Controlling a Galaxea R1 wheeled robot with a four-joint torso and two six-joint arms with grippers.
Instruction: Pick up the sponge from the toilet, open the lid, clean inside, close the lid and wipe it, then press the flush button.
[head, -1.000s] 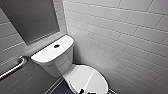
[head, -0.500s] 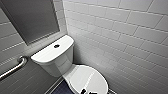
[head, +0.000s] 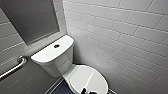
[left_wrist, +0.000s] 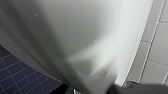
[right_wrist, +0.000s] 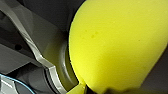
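Toilet: the toilet (head: 53, 53) stood in a corner of white wall tiles (head: 120, 32), its tank against the back wall and its bowl over the dark blue floor tiles (head: 61, 88).
Lid: the lid (head: 88, 80) lay shut and flat over the bowl, with nothing resting on its visible part.
Flush button: a small round dark button (head: 56, 46) sat in the middle of the tank top.
Sponge: the sponge (right_wrist: 117, 42) loomed bright yellow in the right wrist view, hard against that arm's grey parts and clear of the toilet.
Right gripper: the right gripper (right_wrist: 62, 75) appeared clamped on the sponge — its fingers were hard to make out.
Left gripper: the left wrist view looked close onto a glossy white curve of the toilet, with blue floor on one side and wall tile on the other; the gripper was wide open.
Surroundings: a metal grab bar (head: 15, 66) ran along the wall beside the tank, below a dark grey panel (head: 30, 17).
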